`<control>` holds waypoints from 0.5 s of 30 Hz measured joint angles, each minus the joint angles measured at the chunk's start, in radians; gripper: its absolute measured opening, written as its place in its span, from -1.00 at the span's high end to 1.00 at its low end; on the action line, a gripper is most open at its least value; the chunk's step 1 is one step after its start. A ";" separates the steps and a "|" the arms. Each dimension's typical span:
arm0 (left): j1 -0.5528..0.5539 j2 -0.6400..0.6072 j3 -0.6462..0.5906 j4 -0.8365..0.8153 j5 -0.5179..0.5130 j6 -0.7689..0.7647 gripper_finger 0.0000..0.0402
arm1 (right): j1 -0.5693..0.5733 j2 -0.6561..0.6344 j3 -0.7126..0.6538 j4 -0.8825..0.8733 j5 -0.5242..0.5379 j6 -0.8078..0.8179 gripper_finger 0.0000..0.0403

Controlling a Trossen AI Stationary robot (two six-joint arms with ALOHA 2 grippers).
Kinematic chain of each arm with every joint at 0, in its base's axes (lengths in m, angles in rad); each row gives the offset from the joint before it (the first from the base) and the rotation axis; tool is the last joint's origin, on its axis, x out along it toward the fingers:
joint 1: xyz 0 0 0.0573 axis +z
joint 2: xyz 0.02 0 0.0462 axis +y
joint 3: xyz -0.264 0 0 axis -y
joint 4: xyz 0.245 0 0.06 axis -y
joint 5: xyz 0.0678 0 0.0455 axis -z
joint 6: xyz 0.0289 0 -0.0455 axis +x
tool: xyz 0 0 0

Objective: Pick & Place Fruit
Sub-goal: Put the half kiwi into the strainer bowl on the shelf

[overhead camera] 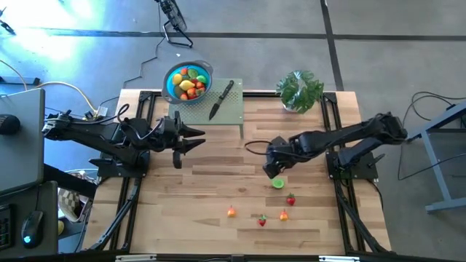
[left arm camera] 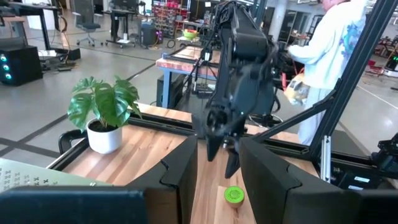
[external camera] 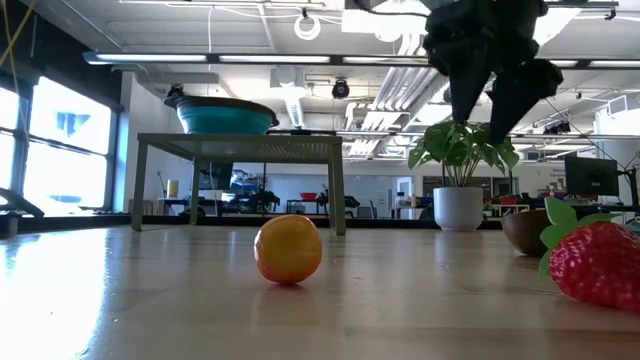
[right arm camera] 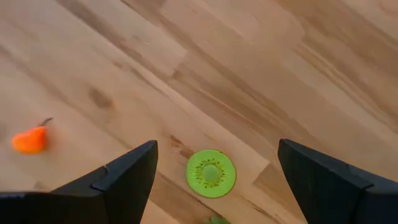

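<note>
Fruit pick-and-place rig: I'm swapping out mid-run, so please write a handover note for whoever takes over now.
Right gripper: open, hovering above the green kiwi half on the wooden table, nothing held.
Left gripper: open, waiting beside the small green raised platform, nothing held.
Done: several fruit pieces already lie in the blue bowl on that platform.
Left: the kiwi half, the red strawberry, the small orange fruit, and two more small pieces near the table's front.
Likely next: close on the kiwi half.
</note>
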 joint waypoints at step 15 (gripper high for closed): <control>0.000 0.000 0.000 -0.030 0.000 -0.001 0.42 | 0.065 0.202 -0.002 -0.013 -0.120 0.027 -0.61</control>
